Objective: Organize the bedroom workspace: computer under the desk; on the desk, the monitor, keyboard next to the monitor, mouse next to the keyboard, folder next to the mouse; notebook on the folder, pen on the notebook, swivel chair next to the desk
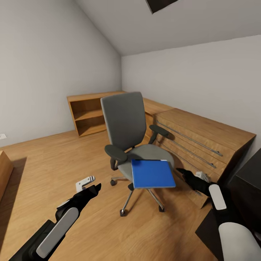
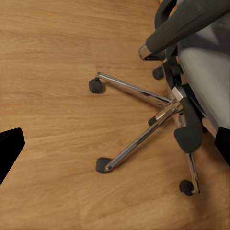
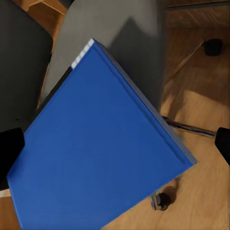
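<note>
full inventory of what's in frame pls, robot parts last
chair: 1, grey with black armrests, chrome base; mid-room on the floor
folder: 1, bright blue; on the chair seat, overhanging its front edge
shelf unit: 1, oak, open; against the far wall, behind the chair
drawer unit: 1, oak with metal rails; along the right wall
dark furniture: 1, black; right edge, cut off, can't tell what it is
floor: light wood planks
skylight: 1, dark; in the sloped ceiling
left pincer: 1, black; over the floor, left of the chair base, open
right pincer: 1, black; just right of the folder, open, not touching it
</note>
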### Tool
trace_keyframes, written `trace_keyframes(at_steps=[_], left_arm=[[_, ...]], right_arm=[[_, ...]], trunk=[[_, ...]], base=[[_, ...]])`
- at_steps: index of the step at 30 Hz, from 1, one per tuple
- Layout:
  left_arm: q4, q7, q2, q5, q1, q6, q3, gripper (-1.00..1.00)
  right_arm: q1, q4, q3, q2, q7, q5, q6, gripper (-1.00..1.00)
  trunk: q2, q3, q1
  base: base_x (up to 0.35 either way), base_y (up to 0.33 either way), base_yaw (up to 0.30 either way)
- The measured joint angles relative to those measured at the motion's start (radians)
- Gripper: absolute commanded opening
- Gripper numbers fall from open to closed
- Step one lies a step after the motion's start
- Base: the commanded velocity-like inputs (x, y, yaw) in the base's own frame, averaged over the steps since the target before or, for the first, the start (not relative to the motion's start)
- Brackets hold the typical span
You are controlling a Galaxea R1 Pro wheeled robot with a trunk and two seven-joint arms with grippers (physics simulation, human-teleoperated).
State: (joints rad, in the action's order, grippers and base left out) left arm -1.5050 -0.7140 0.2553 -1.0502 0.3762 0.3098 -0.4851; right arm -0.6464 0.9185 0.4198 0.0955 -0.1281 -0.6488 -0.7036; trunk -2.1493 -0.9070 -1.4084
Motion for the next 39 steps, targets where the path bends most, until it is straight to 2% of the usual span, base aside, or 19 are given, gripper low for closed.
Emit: trace_keyframes(at_steps=[2,4,6,7,8,14,17,19,25,39], left_arm=[[0.000,0.000,0.000,0.000,0.000,0.000,0.000,1.00],[0.000,0.000,-0.001,-0.001,0.000,0.000,-0.001,1.00],[0.000,0.000,-0.002,-0.002,0.000,0.000,-0.002,1.00],[0.000,0.000,-0.003,-0.001,0.000,0.000,-0.002,1.00],[0.000,0.000,-0.003,-0.001,0.000,0.000,-0.002,1.00],[0.000,0.000,-0.003,-0.001,0.000,0.000,-0.002,1.00],[0.000,0.001,-0.003,-0.001,0.000,0.000,-0.002,1.00],[0.000,0.001,-0.003,-0.001,0.000,0.000,-0.002,1.00],[0.000,0.001,-0.003,-0.001,0.000,0.000,-0.002,1.00],[0.000,0.001,-0.004,-0.001,0.000,0.000,-0.002,1.00]], right_arm=[[0.005,0.000,0.001,0.011,-0.016,-0.010,-0.003,1.00],[0.018,0.000,0.002,0.033,-0.076,-0.052,-0.016,1.00],[0.025,0.000,0.003,0.056,-0.122,-0.076,-0.023,1.00],[0.029,-0.001,0.007,0.091,-0.180,-0.089,-0.028,1.00],[0.030,-0.003,0.008,0.098,-0.198,-0.091,-0.029,1.00],[0.031,-0.071,0.025,0.112,-0.341,-0.114,-0.027,1.00],[0.031,-0.145,0.045,0.121,-0.487,-0.126,-0.024,1.00],[0.031,-0.163,0.048,0.124,-0.537,-0.129,-0.023,1.00],[0.031,-0.201,0.052,0.133,-0.598,-0.131,-0.021,1.00],[0.031,-0.225,0.087,0.132,-0.608,-0.132,-0.017,1.00]], trunk=[[-0.014,-0.006,-0.008],[-0.028,-0.013,-0.015],[-0.042,-0.019,-0.023],[-0.049,-0.022,-0.027],[-0.056,-0.025,-0.031],[-0.098,-0.044,-0.054],[-0.119,-0.053,-0.065],[-0.133,-0.060,-0.073],[-0.175,-0.078,-0.096],[-0.273,-0.122,-0.150]], base=[[0.000,0.000,0.000],[0.000,0.000,0.000],[0.000,0.000,0.000],[0.000,0.000,0.000],[0.000,0.000,0.000],[0.000,0.000,0.000],[0.000,0.000,0.000],[0.000,0.000,0.000],[0.000,0.000,0.000],[0.000,0.000,0.000]])
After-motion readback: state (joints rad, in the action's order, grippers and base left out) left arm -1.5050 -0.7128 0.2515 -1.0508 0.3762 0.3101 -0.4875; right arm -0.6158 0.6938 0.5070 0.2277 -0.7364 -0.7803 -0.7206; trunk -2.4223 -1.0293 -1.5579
